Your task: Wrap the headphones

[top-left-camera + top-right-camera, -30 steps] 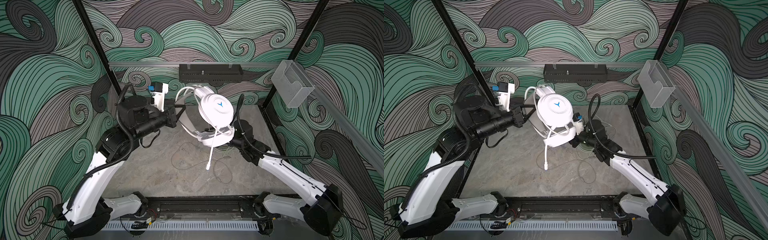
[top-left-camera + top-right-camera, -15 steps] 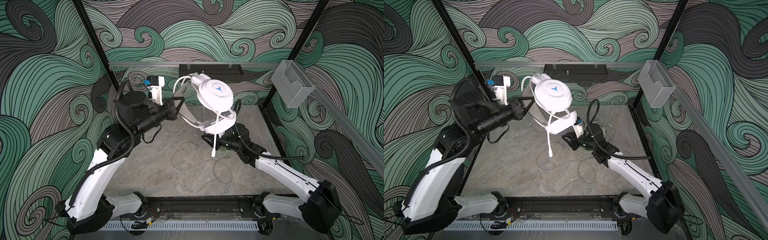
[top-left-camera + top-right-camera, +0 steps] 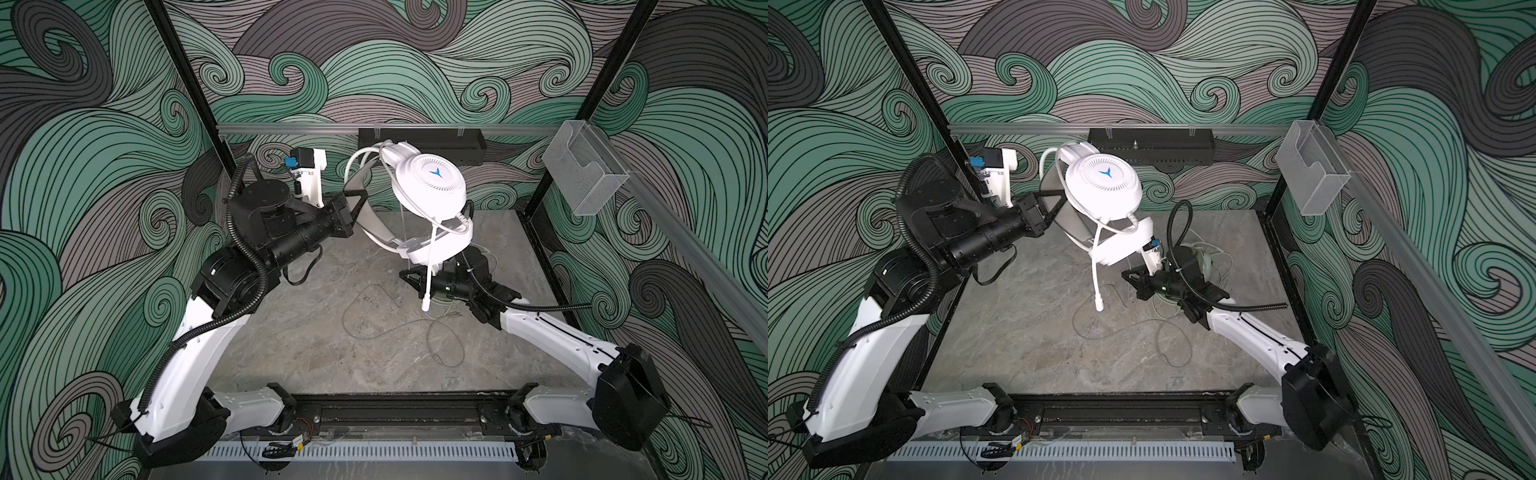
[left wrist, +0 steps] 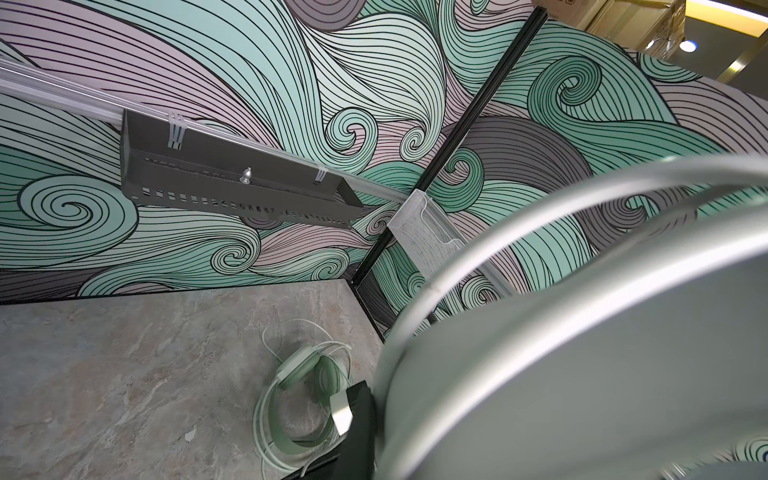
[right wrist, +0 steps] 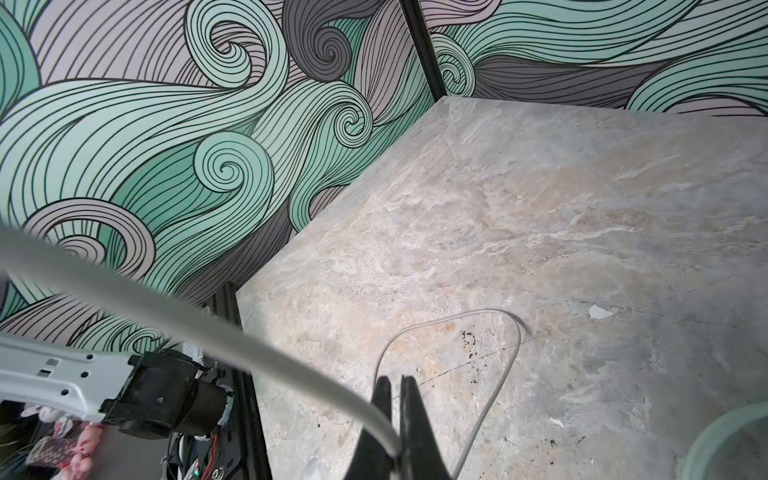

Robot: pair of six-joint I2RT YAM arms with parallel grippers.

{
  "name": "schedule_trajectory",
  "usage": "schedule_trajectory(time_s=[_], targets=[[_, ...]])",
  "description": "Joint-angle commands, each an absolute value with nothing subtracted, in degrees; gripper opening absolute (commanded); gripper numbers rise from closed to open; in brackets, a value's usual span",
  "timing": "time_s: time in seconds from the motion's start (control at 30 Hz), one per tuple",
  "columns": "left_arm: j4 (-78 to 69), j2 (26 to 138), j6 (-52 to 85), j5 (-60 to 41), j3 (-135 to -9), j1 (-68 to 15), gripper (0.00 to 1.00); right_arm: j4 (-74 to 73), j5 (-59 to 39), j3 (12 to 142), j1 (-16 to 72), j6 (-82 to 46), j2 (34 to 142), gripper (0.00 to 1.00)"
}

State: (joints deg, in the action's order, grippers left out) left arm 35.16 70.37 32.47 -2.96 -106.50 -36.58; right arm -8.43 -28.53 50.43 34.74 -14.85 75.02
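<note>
White-shelled arms (image 3: 199, 345), black joints (image 3: 627, 399), ribbed black cable hoses (image 3: 540, 307), white wrist camera mounts (image 3: 311, 178), blue connectors (image 3: 292, 161)

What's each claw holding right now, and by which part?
Left claw holds the white headset by its grey headband. Right claw is shut on that headset's hanging white cable.

Soft, even overhead light in both top views. Grey marble-look tabletop (image 3: 291, 353) evenly lit, with faint shadows only under the arms. White over-ear headset (image 3: 430, 185) is bright but not blown out. Top views sharp throughout.

Left wrist view: headset (image 4: 582, 353) sits close to the lens, heavily blurred and greyed. Bright ceiling lamps (image 4: 688, 45) glare in one corner.

Right wrist view: thick white cable (image 5: 208, 336) near the lens is soft, tabletop beyond is sharp. Wide-angle stretch toward the edges of both wrist views.
</note>
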Motion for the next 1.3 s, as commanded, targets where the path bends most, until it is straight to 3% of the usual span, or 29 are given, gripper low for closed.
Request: schedule_trajectory(time_s=[0.0,0.63,1.27], targets=[[31.54,69.88,36.36,0.2,-108.82,-36.74,0.0,-5.2,-29.6,51.81,34.5,-12.42,73.6,0.0],[28.34,74.41,38.3,25.0,-104.06,-36.3,0.0,19.79,-9.87,50.99,48.68,1.25,57.58,0.0],[27.75,78.11,30.94,40.51,-97.44,-36.22,0.0,32.53,3.14,59.86,63.77,7.42,58.13,0.0]])
